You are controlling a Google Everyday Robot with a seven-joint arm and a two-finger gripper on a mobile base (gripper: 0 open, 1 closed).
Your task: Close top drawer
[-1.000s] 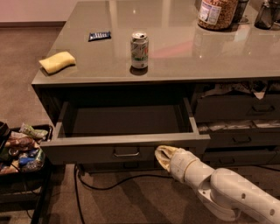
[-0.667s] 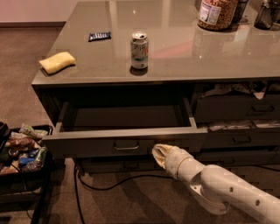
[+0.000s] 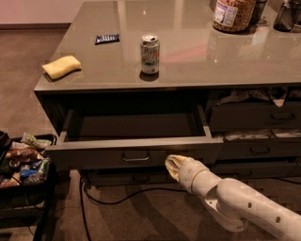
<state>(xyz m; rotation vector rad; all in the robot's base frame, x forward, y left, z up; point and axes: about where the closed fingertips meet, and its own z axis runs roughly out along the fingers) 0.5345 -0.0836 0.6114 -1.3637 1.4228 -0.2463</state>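
Observation:
The top drawer (image 3: 134,151) is the wide dark grey-olive drawer under the left of the desk. It stands pulled out, its empty inside floor showing. Its flat front carries a small metal loop handle (image 3: 136,157) near the middle. My gripper (image 3: 172,163) is at the end of the white arm that comes in from the lower right. Its tip is at the drawer front, right of the handle and near the front's lower edge.
On the desk top (image 3: 197,61) are a soda can (image 3: 150,53), a yellow sponge (image 3: 61,66), a dark packet (image 3: 106,38) and a jar (image 3: 233,14). Narrower drawers with paper clutter (image 3: 256,115) are at the right. A black cart of snacks (image 3: 23,162) stands at the left. A cable (image 3: 122,197) lies on the carpet.
My gripper has moved forward against the drawer front. The drawer front has gone back towards the desk, so less of the inside shows.

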